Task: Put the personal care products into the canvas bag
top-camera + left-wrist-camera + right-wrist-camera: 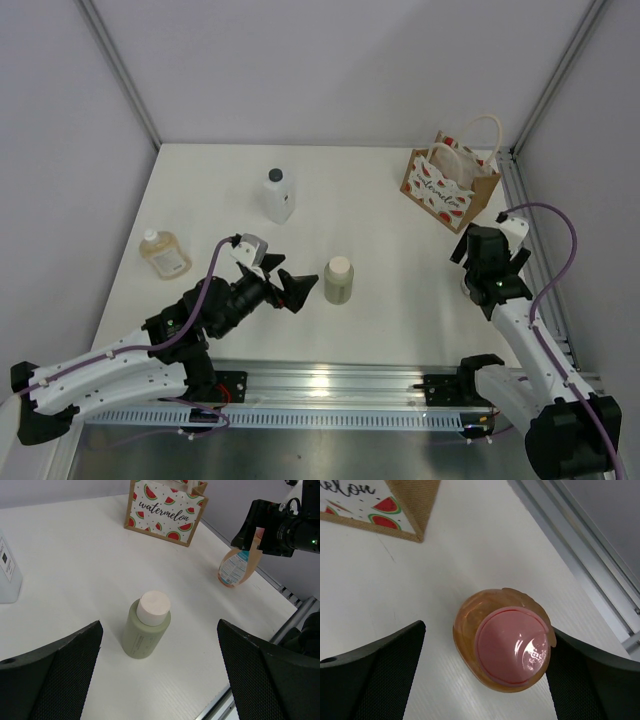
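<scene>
The canvas bag (450,180) with watermelon prints stands at the back right. An orange bottle with a pink cap (510,647) stands upright between the fingers of my right gripper (487,630). The right finger touches it, the left finger stands apart, and the gripper is open. In the top view the right wrist hides this bottle. My left gripper (160,625) is open, and the beige cylinder with a cream cap (147,627) stands just ahead of its fingertips, untouched. A white bottle with a black cap (275,195) and an amber flask (165,254) stand on the left half.
A metal rail (580,555) runs along the table's right edge, close to the orange bottle. White walls enclose the back and the sides. The arms' base rail (330,385) lies along the near edge.
</scene>
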You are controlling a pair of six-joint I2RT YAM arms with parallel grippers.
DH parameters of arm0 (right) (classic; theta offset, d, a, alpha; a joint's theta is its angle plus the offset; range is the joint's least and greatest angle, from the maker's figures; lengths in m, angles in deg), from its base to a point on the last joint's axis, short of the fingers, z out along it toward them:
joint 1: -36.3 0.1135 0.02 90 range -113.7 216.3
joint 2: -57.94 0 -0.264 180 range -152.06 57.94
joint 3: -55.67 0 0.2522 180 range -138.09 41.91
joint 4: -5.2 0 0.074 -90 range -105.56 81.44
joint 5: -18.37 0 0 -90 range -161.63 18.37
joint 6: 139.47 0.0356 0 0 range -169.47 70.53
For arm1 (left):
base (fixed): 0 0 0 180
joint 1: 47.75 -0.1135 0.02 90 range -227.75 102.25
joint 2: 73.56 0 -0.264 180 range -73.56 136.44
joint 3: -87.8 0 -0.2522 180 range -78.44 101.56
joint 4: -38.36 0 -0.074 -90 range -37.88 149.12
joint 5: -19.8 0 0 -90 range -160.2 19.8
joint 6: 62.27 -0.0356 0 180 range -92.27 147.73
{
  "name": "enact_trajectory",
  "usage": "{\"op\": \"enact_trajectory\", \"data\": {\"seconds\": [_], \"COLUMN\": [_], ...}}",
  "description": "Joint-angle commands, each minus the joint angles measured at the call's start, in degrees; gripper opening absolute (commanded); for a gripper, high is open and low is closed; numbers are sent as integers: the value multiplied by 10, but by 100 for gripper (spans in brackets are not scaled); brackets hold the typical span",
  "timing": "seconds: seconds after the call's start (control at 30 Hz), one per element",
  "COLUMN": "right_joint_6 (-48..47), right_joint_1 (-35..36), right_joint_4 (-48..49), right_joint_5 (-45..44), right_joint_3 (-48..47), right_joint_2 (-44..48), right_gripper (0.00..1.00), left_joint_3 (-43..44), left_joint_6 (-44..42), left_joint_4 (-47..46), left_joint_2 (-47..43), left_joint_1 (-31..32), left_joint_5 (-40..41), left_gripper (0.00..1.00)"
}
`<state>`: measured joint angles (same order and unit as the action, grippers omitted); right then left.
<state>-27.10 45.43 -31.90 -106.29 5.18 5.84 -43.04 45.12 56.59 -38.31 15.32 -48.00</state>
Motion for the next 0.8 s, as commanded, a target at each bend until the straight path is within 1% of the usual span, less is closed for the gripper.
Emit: {"op": "enact_trajectory", "data": {"seconds": [0.0,0.13,0.33,0.4,0.43,0.5,0.6,0.63,0.67,0.77], "right_joint_6": [-25,-38,-47,-55,-60,-71,-94,-100,-104,-116], "right_joint_1": [-2,-2,-1,-1,-2,-2,-2,-2,-2,-1], "right_joint_4": [91,129,181,192,209,226,286,296,313,338], "right_joint_5": [62,83,71,75,85,90,109,114,123,147], "right_joint_3": [13,25,22,24,27,34,55,64,68,80], "right_joint_2": [4,-5,-73,-83,-85,-85,-80,-77,-76,-76], "right_gripper": [95,89,88,83,80,76,66,61,60,48], "left_joint_3": [17,16,20,20,20,21,20,21,20,22], "left_joint_6": [-12,-12,-11,-12,-12,-12,-11,-11,-11,-11], "left_joint_4": [-3,-2,0,1,1,1,1,1,1,1], "left_joint_2": [1,1,4,3,3,2,1,1,2,3], "left_joint_1": [-3,-2,-3,-2,-2,-2,-2,-2,-2,-3], "left_joint_5": [0,0,0,0,-1,-3,-6,-6,-5,-6], "left_gripper": [99,99,99,99,99,99,99,99,99,99]}}
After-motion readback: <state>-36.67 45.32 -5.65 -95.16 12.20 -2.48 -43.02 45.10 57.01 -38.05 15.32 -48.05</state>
